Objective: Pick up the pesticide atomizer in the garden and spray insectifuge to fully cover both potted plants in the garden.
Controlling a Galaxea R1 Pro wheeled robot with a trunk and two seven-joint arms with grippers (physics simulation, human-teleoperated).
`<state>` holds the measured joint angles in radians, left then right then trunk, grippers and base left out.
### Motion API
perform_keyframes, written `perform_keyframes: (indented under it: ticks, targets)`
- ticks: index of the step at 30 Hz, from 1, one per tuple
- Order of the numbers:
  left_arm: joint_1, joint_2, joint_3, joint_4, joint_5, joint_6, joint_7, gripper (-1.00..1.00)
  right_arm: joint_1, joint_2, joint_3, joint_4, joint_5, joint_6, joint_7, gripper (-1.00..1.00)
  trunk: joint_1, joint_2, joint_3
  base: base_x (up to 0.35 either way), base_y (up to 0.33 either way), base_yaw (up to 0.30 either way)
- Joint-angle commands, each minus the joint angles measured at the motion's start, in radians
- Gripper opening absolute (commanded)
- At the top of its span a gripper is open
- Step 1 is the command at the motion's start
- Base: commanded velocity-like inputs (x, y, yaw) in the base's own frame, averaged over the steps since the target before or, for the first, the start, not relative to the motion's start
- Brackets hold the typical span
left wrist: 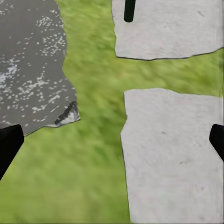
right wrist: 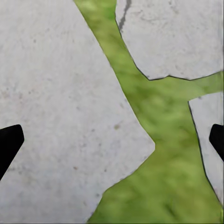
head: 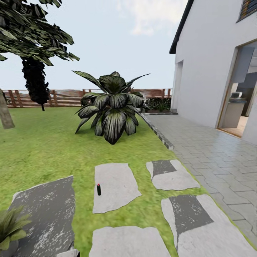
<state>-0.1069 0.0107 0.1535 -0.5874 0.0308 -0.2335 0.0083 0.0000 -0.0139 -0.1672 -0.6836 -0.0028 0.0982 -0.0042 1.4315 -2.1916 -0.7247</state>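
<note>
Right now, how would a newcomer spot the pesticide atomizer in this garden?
In the head view, find the big dark-leaved bush on the lawn, then drop to the pale stone slab before it. The pesticide atomizer stands upright near that slab's left edge: a slim dark bottle with a red top.

Stone slabs (head: 116,185) are showing as matt pale grey, slightly speckled; one slab (head: 46,214) is looking darker and mottled white. Lawn (head: 43,153) is reading as rough grass. Fence (head: 67,98) is appearing as brown slatted wood. House wall (head: 207,64) is looking smooth, matt white. Pesticide atomizer (head: 99,189) is appearing dark, faintly glossy.
</note>
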Motion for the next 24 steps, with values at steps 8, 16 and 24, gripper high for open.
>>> perform_keyframes:
  ticks: [8,16,24]
  targets:
    - [0.000,0.000,0.000,0.000,0.003,-0.003,0.001,1.00,0.000,0.000,0.000,-0.002,0.000,0.006,0.000,1.00,0.000,0.000,-0.001,0.000,-0.338,0.193]
    - [0.000,0.000,0.000,0.001,0.004,-0.003,0.001,1.00,0.000,0.000,0.000,-0.001,0.000,0.006,0.000,1.00,0.000,0.000,-0.001,0.000,-0.342,0.244]
    - [0.000,0.000,0.000,0.000,0.004,-0.003,0.001,1.00,0.000,0.000,0.001,-0.001,0.000,0.006,0.000,1.00,0.000,0.000,-0.001,0.000,-0.342,0.246]
